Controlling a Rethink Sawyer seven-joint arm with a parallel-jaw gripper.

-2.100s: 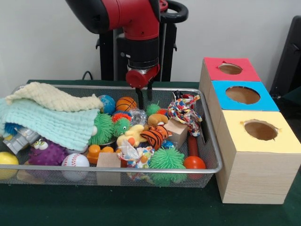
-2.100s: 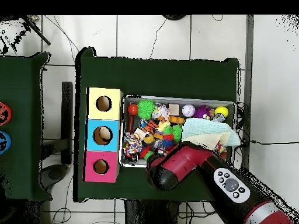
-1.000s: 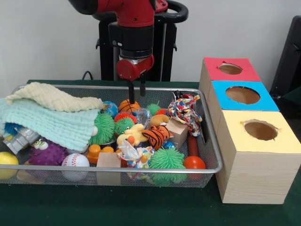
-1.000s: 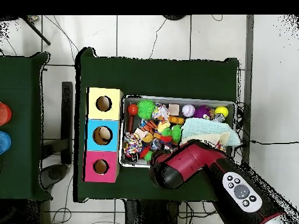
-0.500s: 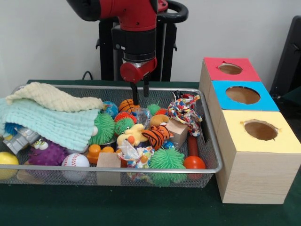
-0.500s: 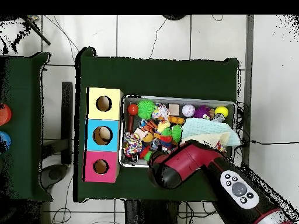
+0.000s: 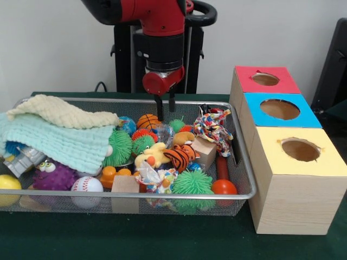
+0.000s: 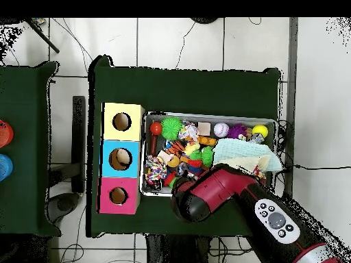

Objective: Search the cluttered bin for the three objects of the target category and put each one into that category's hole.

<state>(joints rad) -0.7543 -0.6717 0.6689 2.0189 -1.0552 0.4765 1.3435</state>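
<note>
My gripper (image 7: pixel 165 112) hangs open over the back of the wire mesh bin (image 7: pixel 135 193), with nothing between its fingers. Its tips are just above an orange basketball (image 7: pixel 146 120) and a small green spiky ball (image 7: pixel 176 125). The bin holds a baseball (image 7: pixel 87 186), a yellow ball (image 7: pixel 8 182), a tiger plush (image 7: pixel 178 156), a rope toy (image 7: pixel 212 127) and wooden blocks (image 7: pixel 204 149). Three boxes with holes stand beside the bin: red (image 7: pixel 265 79), blue (image 7: pixel 279 110) and yellow (image 7: pixel 300 150). In the overhead view the arm (image 8: pixel 206 195) hides the gripper.
Green and cream towels (image 7: pixel 59 138) cover the bin's left part, over a purple fuzzy toy (image 7: pixel 54 174). A large green spiky ball (image 7: pixel 192 183) and a red ball (image 7: pixel 224 187) lie at the front. From above, the boxes (image 8: pixel 120 159) sit left of the bin (image 8: pixel 206 114).
Over the last second the gripper has barely moved, rising slightly over the bin's back. It stays open and the toys have not moved.
</note>
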